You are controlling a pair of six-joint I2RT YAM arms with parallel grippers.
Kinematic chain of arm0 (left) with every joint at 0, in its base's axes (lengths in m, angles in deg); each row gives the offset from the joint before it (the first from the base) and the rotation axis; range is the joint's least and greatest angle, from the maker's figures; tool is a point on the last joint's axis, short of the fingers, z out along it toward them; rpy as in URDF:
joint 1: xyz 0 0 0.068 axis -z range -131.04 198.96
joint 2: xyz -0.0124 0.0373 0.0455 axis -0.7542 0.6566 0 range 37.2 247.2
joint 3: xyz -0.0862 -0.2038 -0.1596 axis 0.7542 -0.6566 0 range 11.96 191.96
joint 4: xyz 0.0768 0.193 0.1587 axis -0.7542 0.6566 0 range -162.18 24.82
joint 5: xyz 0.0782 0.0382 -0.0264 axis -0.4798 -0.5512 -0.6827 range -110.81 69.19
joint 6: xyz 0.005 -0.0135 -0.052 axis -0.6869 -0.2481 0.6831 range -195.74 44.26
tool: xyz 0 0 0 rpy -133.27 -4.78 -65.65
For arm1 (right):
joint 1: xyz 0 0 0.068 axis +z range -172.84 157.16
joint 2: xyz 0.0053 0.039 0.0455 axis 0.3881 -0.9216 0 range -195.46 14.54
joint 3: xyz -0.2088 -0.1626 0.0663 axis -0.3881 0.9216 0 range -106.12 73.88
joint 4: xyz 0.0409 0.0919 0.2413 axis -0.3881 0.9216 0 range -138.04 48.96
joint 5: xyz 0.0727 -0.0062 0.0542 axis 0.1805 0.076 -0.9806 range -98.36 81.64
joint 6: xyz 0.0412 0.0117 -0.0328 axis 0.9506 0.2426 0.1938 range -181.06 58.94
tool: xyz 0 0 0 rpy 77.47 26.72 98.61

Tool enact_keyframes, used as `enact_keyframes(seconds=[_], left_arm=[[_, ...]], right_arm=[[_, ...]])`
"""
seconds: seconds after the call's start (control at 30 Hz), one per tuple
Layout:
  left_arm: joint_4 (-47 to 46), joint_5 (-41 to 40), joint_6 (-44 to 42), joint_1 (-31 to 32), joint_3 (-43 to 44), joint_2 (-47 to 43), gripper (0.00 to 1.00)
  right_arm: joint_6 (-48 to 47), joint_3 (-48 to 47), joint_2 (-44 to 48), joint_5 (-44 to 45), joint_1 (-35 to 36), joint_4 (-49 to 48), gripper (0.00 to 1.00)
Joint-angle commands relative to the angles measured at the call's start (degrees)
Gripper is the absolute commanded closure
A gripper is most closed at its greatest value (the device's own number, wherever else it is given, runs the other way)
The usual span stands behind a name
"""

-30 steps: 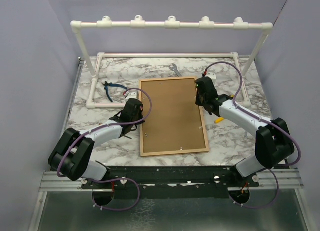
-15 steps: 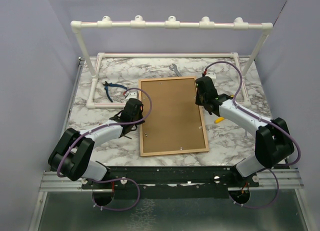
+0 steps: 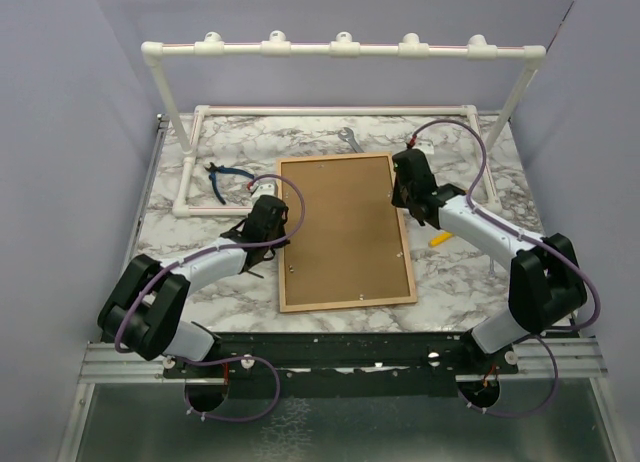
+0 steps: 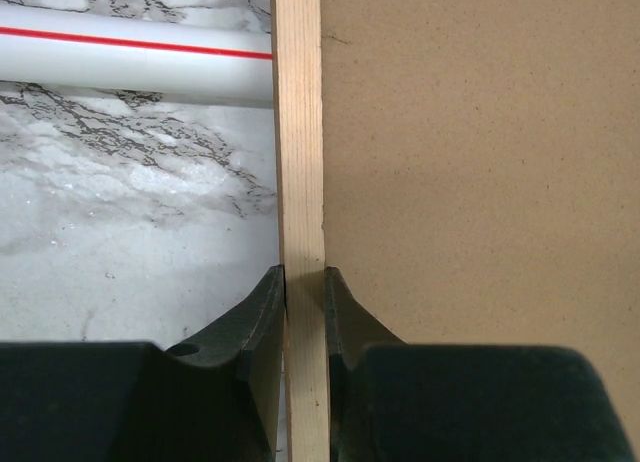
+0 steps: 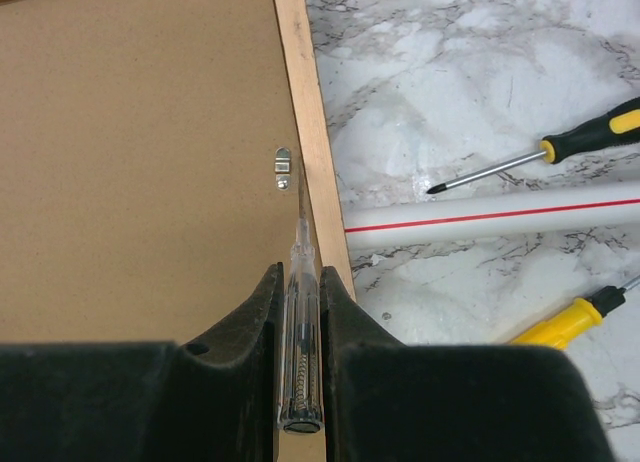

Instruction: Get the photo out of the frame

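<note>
At the near edge of the grey-veined white marble table point(image 3: 470, 282), the two arms reach inward to opposite long sides of a large rectangular picture frame point(image 3: 345, 232) with a narrow orange-brown wooden border. The frame lies flat at mid-table with its plain brown fibreboard back upward.

Left gripper point(image 4: 304, 282): the jaws stand at a narrow gap, pinching the frame's left border. One dark finger is on the marble side and the other is over the fibreboard.

Right gripper point(image 5: 302, 282): the jaws are nearly together, clamped on a slim clear-handled screwdriver point(image 5: 301, 372) lying along the fingers. Its blade points at a small silver metal tab point(image 5: 282, 168) on the back, just inside the right border. The tip is not touching the tab.

The photo is not visible, as the back board covers the whole opening.

Right of the frame, a yellow-handled screwdriver point(image 5: 565, 322) and a black-and-yellow cross-tip screwdriver point(image 5: 560, 145) lie on the marble. A white plastic pipe with a thin red line point(image 5: 500, 217) runs between them.

Farther out, blue-handled pliers point(image 3: 226, 178) rest left of the frame's far corner. A silver wrench point(image 3: 350, 138) lies just beyond its far edge.

Along the far side stands a white plastic pipe rack point(image 3: 340, 50).
</note>
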Motion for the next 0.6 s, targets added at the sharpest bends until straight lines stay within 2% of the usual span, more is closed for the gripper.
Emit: enact_keyframes(seconds=[0.0, 0.2, 0.37, 0.57], left_arm=[[3.7, -6.1, 0.6, 0.0, 1.9, 1.0, 1.0], [4.5, -7.1, 3.5, 0.0, 2.6, 1.2, 1.0], [6.4, -7.8, 6.5, 0.0, 4.7, 2.9, 1.0], [6.3, -8.4, 8.7, 0.0, 6.0, 4.3, 1.0]], right_arm=[[2.1, -3.5, 1.0, 5.0, -0.6, 4.3, 0.99], [3.1, -1.4, 6.4, -1.1, -0.6, 7.8, 0.99], [1.6, 0.7, 9.5, -7.0, -0.6, 14.6, 0.99], [0.9, 7.4, 17.0, -19.4, -0.5, 17.3, 0.99]])
